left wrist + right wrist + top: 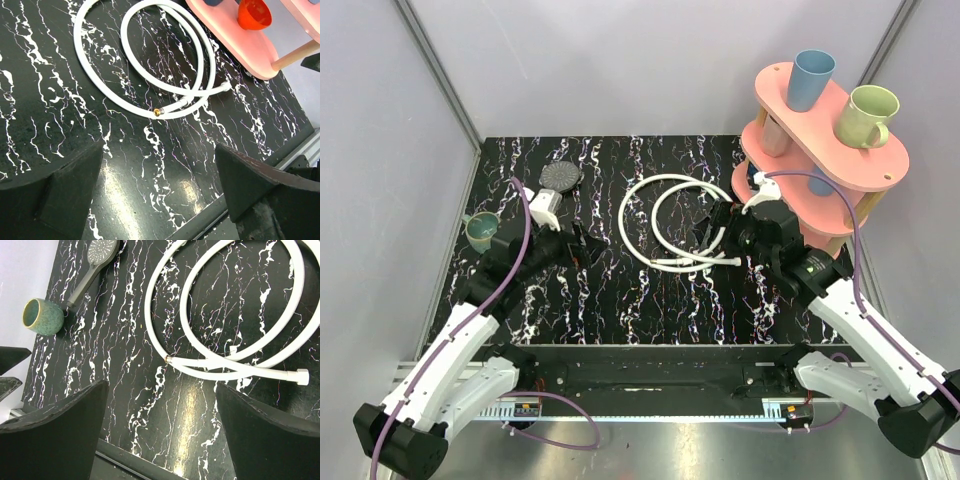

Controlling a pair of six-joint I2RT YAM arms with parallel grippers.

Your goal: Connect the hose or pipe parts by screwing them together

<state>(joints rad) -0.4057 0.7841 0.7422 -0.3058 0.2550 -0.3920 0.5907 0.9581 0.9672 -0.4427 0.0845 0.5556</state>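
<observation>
Hose (623, 218) (170, 108) (210, 366): one, white, lying in two loops on the black marbled table (620, 300), right of centre. It had two ends, one brass-tipped and one with a white nut, both at the near side where the loops crossed.

Far left: one green mug (482, 230) (42, 316) upright on the table, its inside bare in the right wrist view.

Left gripper (582, 243) (159, 150): fingers spread wide, gripping nothing, over bare table to the left of the hose.

Shower head (561, 176) (89, 273): one, dark grey, round face up, at the far left part of the table. Its handle ran toward the green mug and ended just beside it. It was well apart from the hose and not joined to it.

Right gripper (705, 228) (161, 386): fingers spread wide, gripping nothing, over the right side of the hose loops.

Far right: one pink three-tier shelf (880, 180). The top tier held two vessels, a blue cup (811, 78) and a pale green mug (865, 115), both upright, with nothing seen inside either. The lower tiers were mostly hidden. One orange cup (254, 13) showed there in the left wrist view, its inside bare. I could not count the rest.
</observation>
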